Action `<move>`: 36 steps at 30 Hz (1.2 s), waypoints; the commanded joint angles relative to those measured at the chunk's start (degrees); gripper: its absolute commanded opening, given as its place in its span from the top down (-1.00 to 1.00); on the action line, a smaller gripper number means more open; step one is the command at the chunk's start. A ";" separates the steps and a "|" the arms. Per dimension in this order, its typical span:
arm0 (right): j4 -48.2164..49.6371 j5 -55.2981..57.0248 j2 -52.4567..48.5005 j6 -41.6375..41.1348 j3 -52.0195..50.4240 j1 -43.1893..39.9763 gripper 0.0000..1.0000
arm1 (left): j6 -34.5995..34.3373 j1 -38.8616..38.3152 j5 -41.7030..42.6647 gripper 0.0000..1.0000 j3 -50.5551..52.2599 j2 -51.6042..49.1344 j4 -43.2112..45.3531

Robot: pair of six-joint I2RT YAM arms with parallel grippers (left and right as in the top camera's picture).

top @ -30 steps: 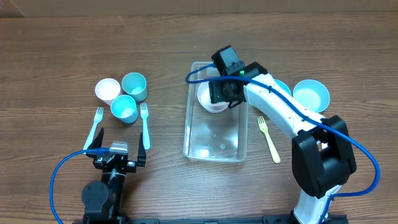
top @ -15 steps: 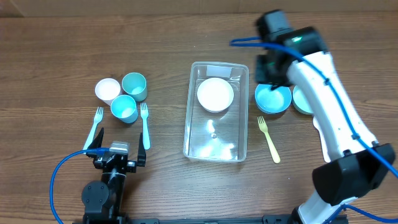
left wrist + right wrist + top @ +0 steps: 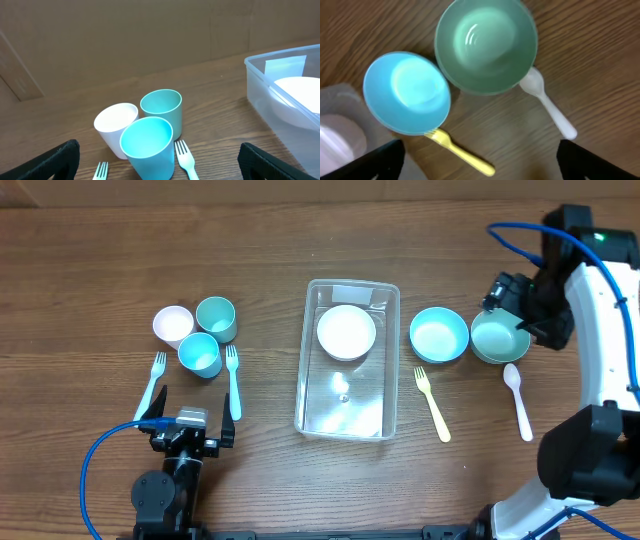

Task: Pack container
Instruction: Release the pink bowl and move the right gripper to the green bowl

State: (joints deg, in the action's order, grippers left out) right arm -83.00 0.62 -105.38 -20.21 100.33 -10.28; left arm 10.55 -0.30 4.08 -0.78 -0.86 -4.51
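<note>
1. Container (image 3: pixel 350 405) sits mid-table; white bowl (image 3: pixel 346 332) now lies inside.
2. Right gripper (image 3: pixel 510 305) has moved off, jaws spread and empty, over green bowl (image 3: pixel 497 340), probably next.
3. Left gripper (image 3: pixel 192 420) rests spread.

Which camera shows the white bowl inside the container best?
Overhead: the whole white bowl shows from above, in the far end of the clear container. Left wrist shows part of it through the container wall; right wrist only a blurred piece at frame edge.
</note>
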 commanded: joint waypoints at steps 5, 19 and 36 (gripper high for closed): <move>9.70 -0.24 0.48 2.43 -11.06 -6.08 -0.51 | 0.61 -0.11 0.37 -0.99 0.31 0.57 0.11; 25.35 -0.11 0.44 5.40 -23.26 -7.91 -0.04 | 0.61 -0.11 0.37 -1.00 0.31 0.57 0.11; 29.33 -0.33 -1.16 2.62 -23.56 -10.08 0.14 | 0.61 -0.11 0.37 -1.00 0.31 0.57 0.11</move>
State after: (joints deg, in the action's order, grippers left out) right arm -54.89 0.38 -105.82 -17.04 77.23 -20.16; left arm 10.55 -0.30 4.08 -0.75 -0.86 -4.51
